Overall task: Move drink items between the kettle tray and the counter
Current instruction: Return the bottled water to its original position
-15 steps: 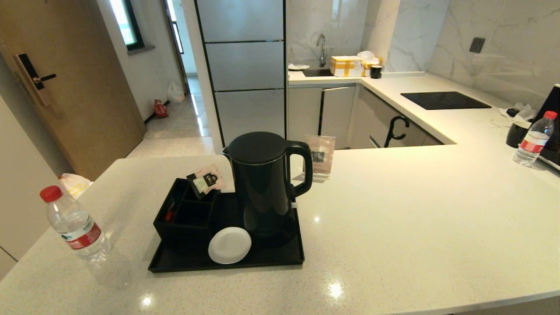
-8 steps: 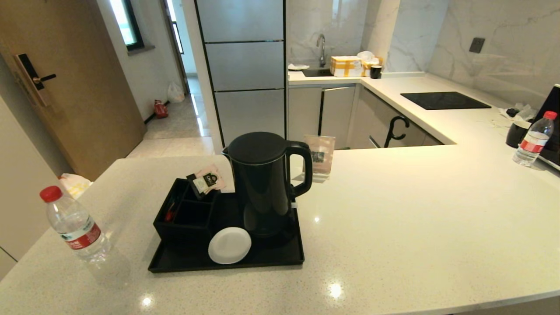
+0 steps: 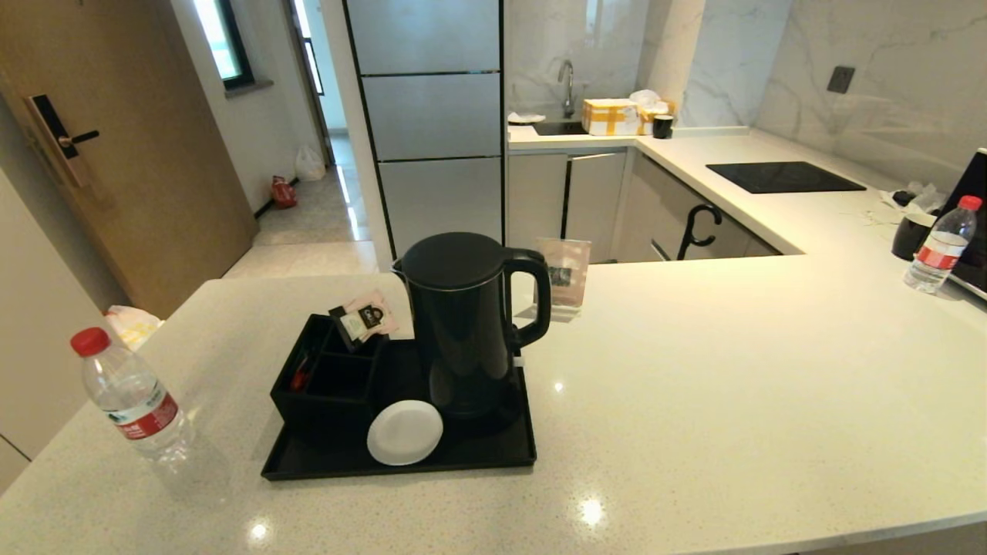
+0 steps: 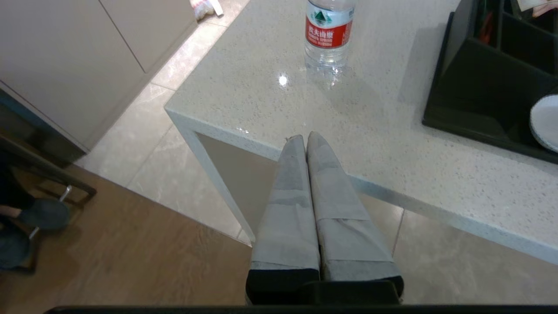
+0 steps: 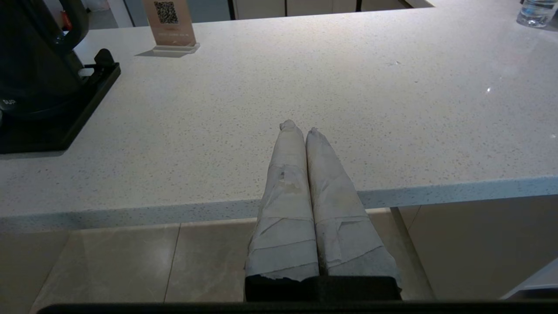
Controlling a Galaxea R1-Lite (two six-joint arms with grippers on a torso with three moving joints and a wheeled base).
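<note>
A tall black kettle (image 3: 466,324) stands on the flat black kettle tray (image 3: 493,456), beside a black divided box (image 3: 328,378) and a white round disc (image 3: 405,432). A clear water bottle (image 3: 131,397) with a red cap stands upright on the pale counter (image 3: 694,401), left of the tray; the left wrist view shows the bottle (image 4: 328,32) too. My left gripper (image 4: 305,136) is shut and empty at the counter's near left edge. My right gripper (image 5: 300,128) is shut and empty over the near edge, right of the tray (image 5: 65,126). Neither arm shows in the head view.
A second water bottle (image 3: 942,245) and a black mug (image 3: 911,235) stand at the far right. A QR-code sign stand (image 3: 564,276) sits behind the kettle. A black hob (image 3: 783,176) lies on the back counter. Sachets (image 3: 366,316) stick out of the box.
</note>
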